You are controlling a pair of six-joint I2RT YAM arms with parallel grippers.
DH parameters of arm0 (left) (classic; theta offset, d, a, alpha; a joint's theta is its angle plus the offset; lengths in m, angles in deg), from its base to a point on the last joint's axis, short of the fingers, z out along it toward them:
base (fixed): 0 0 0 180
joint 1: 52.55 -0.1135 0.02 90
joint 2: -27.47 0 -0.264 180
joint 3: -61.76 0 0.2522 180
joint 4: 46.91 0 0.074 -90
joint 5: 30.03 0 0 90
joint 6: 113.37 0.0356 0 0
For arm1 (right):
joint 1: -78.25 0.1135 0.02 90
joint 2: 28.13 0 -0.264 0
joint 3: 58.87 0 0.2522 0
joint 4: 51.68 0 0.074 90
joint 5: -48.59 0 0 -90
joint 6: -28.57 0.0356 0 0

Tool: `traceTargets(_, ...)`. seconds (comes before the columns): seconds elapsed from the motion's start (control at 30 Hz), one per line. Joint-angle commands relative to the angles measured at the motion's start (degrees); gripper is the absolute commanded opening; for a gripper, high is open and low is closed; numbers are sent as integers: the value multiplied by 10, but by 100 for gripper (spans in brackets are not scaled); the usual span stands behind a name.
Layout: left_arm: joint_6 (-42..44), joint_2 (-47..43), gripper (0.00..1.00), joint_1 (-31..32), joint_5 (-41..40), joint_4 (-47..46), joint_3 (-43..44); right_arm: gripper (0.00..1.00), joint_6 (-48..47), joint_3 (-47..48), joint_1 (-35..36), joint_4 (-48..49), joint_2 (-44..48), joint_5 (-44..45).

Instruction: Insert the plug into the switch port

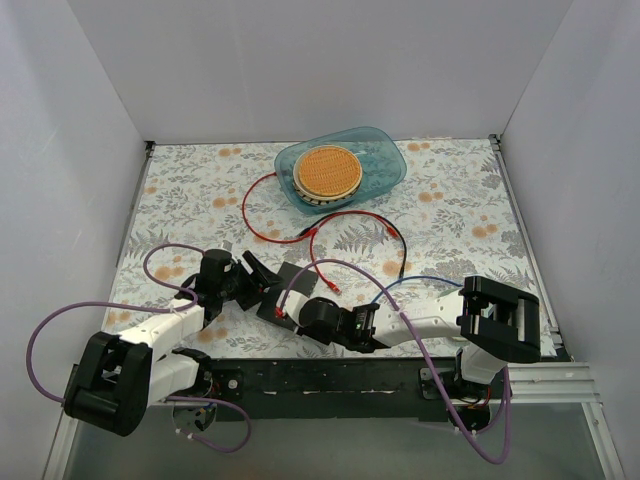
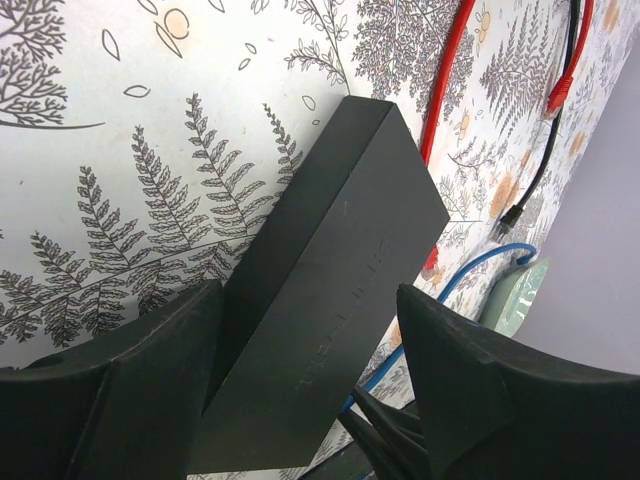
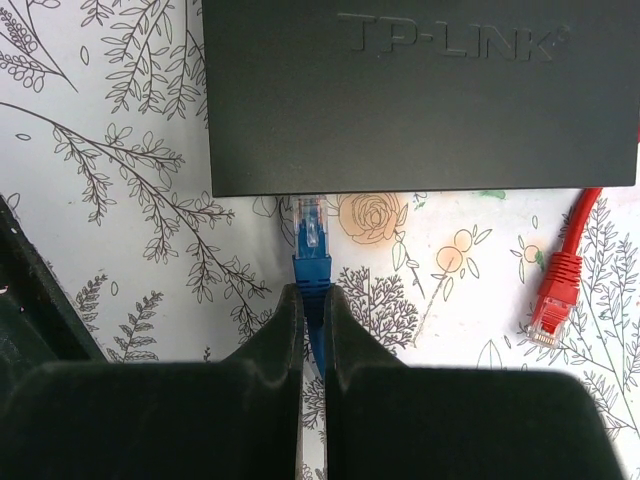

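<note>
The floral table (image 1: 450,215) carries the switch (image 3: 420,95) near its front edge, between the two arms. The left gripper (image 2: 310,300) straddles the switch with jaws wide, though contact cannot be told. The right gripper (image 3: 313,295) pinches the blue plug (image 3: 311,235), whose tip sits right at the switch's near edge.

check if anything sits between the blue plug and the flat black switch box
Nothing visible does. The blue clear-tipped plug, pinched in the right gripper, points straight at the near edge of the flat matte black switch box, its tip about reaching that edge. The red plug lies clear to one side.
</note>
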Motion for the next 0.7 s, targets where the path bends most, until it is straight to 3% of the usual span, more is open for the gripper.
traceTargets(0.0, -11, -7, 68, 3, 27, 19, -6, 1, 11, 0, 1, 87, 10, 21)
traceTargets(0.67, -12, -20, 65, 2, 10, 40, 3, 1, 3, 16, 19, 21, -11, 4)
